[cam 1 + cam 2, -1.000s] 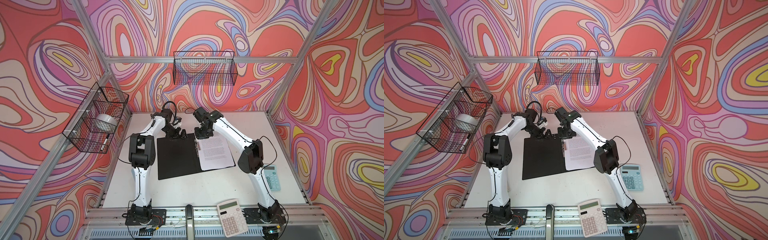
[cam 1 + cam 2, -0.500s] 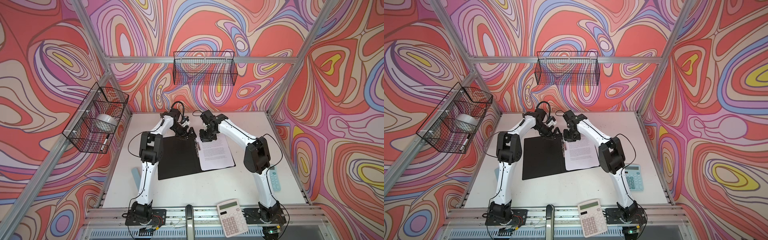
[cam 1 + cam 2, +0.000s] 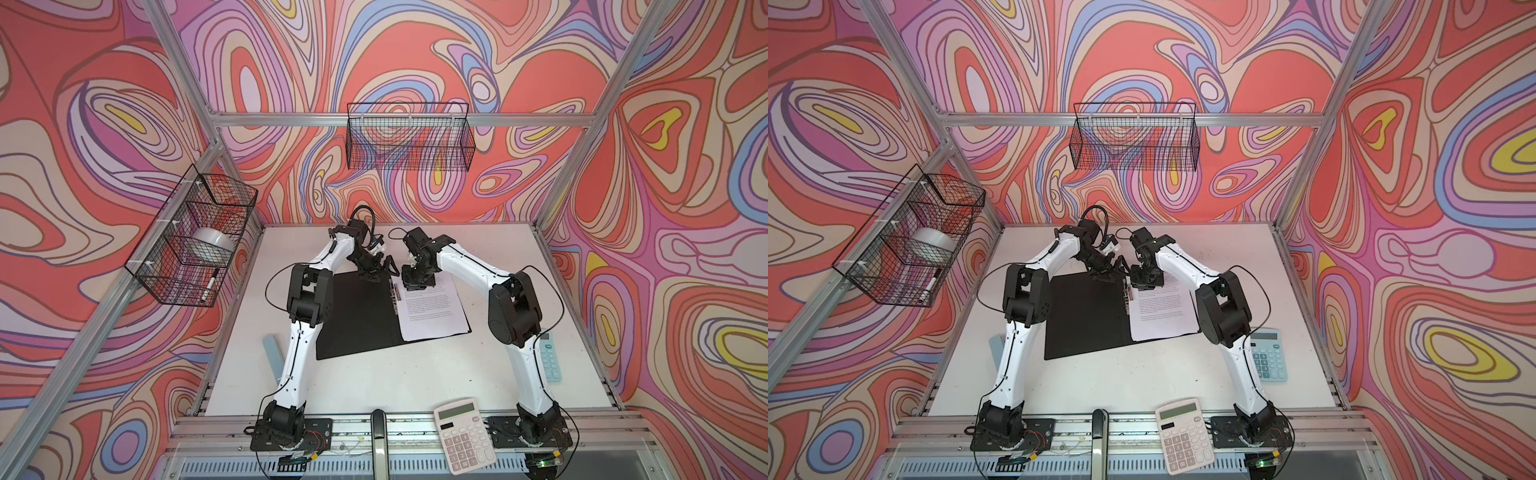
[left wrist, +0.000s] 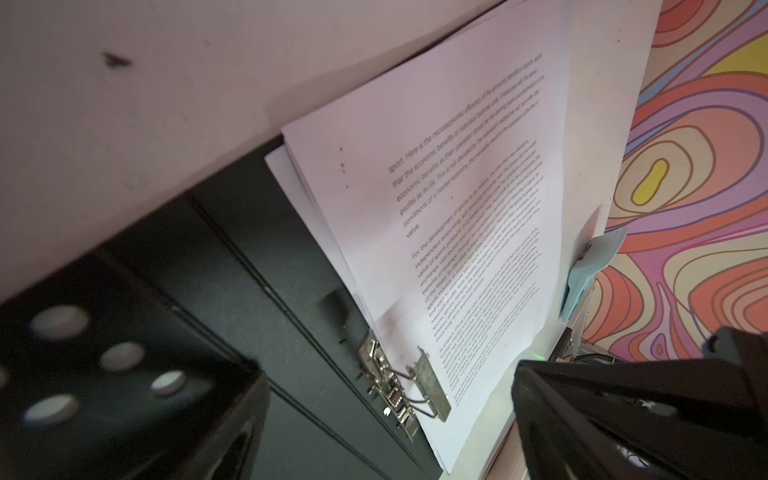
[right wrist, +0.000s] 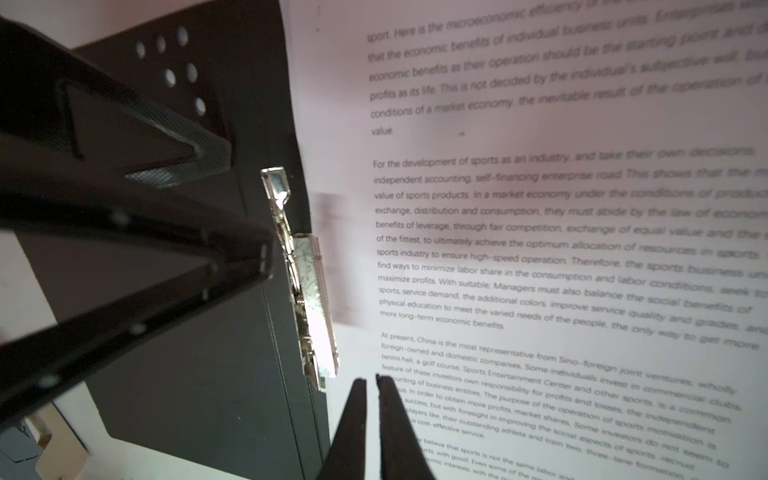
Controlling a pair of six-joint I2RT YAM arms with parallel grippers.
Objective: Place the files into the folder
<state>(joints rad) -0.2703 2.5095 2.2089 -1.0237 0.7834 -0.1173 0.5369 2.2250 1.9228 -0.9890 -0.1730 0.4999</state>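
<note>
The folder [image 3: 357,316] [image 3: 1084,320] lies open on the table, black inside up. The files [image 3: 432,309] [image 3: 1163,311], white printed sheets, rest on its right half beside the metal spine clip [image 4: 399,382] [image 5: 311,286]. My left gripper [image 3: 380,270] [image 3: 1111,272] [image 4: 388,374] hangs open over the far end of the spine, and the clip shows between its fingers [image 5: 187,153]. My right gripper [image 3: 415,282] [image 3: 1142,284] [image 5: 370,380] is shut with nothing in it. Its tips are over the files' [image 5: 540,208] far margin, just beside the clip.
A white calculator [image 3: 465,436] lies at the front rail and a teal calculator [image 3: 550,357] at the right edge behind the right arm. A pale blue strip [image 3: 272,353] lies left of the folder. Wire baskets hang on the left wall [image 3: 195,237] and back wall [image 3: 409,137].
The left arm has swung right, bringing its open gripper to the spine's far end. The right gripper has moved slightly right and nearer over the sheets, closing a little more.
</note>
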